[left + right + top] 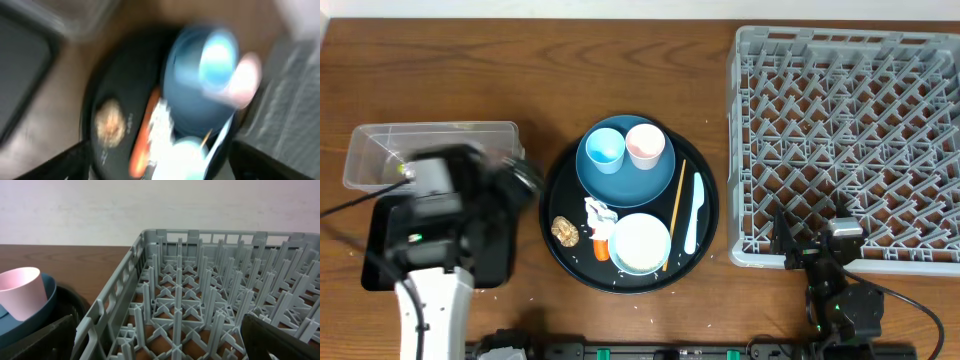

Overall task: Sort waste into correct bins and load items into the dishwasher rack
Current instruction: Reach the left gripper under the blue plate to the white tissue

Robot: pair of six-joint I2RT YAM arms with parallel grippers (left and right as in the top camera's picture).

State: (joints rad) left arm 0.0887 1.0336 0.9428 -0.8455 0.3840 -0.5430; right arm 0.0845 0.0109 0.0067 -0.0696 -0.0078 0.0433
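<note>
- The dishwasher rack [840, 36], a stiff grey lattice crate, sits on the surface just right of the round black tray [562, 192]. It holds nothing yet.
- The clear tub [380, 150] and shallow black bin [382, 255] lie left of that tray. Both are rigid and look light.
- Our left claw [161, 145] hangs between the bins and the tray's left edge. It is spread wide and empty, though its view is badly blurred.
- Our right claw [160, 320], beyond the tray at the rack's near wall, gapes wide and grips nothing.
- The dark-blue plate [625, 188] fills the tray's far half. It is hard and probably slick, so we would pinch its rim.
- The white bowl [640, 242] sits at the tray's near side and is best gripped by its wall.
- The light-blue cup [604, 148] and pink cup [645, 145] stand on the plate. They are light and tippy, so we would take each at the lip.
- The white utensil [693, 215] and chopstick [673, 215] lie along the tray's right side. They are thin and lie flat, which makes them awkward to lift.
- The tissue [597, 212], carrot piece [602, 248] and brown lump [563, 230] sit at the tray's near left. They are soft, so we would squeeze gently.
</note>
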